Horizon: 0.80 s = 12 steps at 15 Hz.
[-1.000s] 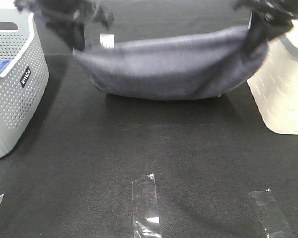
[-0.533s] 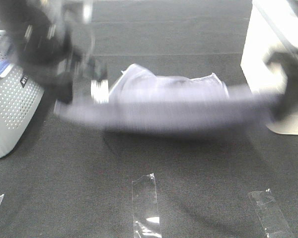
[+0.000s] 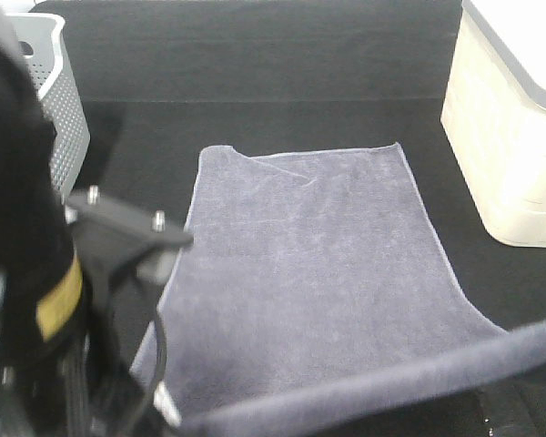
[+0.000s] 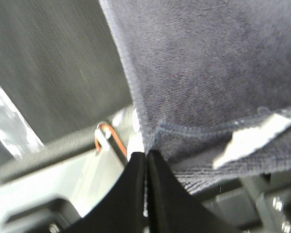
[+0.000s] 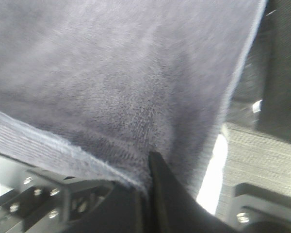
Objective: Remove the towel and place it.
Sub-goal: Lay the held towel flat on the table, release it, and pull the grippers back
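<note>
**Between two hands, a towel's near hem hangs clear of the surface**

Strung from hand to hand, the near hem of the slate-grey towel (image 3: 318, 264) is the only part raised off the black surface (image 3: 282, 118). All the cloth beyond the hands lies spread flat, its far hem well away from them. The left hand (image 4: 146, 158) is pinched tight on the corner beside the white label (image 4: 252, 141), its fingers meeting with the stitched edge between them. The right hand (image 5: 148, 167) is clamped the same way on the opposite corner. Each hand has its own corner, so neither is nearer and neither must reach. The held hem runs crosswise between them and the towel runs straight away from both. On that showing, the next step looks like lowering the hem evenly and letting go, without pushing forward and rucking the flat part. A grey perforated basket (image 3: 59, 100) stands beyond the left hand and a cream bin (image 3: 510, 137) beyond the right, both apart from the cloth.
</note>
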Tool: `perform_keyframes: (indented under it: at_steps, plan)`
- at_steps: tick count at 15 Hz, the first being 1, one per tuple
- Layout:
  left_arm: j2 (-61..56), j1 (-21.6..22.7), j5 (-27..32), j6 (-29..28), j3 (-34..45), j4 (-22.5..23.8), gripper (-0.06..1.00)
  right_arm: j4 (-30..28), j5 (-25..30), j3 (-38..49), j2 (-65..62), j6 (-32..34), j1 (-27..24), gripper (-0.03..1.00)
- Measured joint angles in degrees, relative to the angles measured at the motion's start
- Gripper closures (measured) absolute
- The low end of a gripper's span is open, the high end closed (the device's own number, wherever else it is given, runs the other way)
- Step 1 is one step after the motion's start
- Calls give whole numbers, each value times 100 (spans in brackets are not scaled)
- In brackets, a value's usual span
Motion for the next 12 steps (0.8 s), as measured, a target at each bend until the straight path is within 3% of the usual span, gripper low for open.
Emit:
perform_keyframes:
  at_steps: [7, 9, 11, 12]
  plan:
    - [-23, -149, -57, -481, 172, -46, 94, 0, 23, 269, -115, 6, 0, 95]
    - [-23, -149, -34, -659, 195, -46, 86, -40, 23, 269, -115, 17, 0, 68]
    - [-23, -149, -23, -676, 201, -57, 59, -63, 23, 269, -115, 57, 0, 36]
    - [-23, -149, -23, -676, 201, -63, 44, -63, 23, 269, -115, 69, 0, 29]
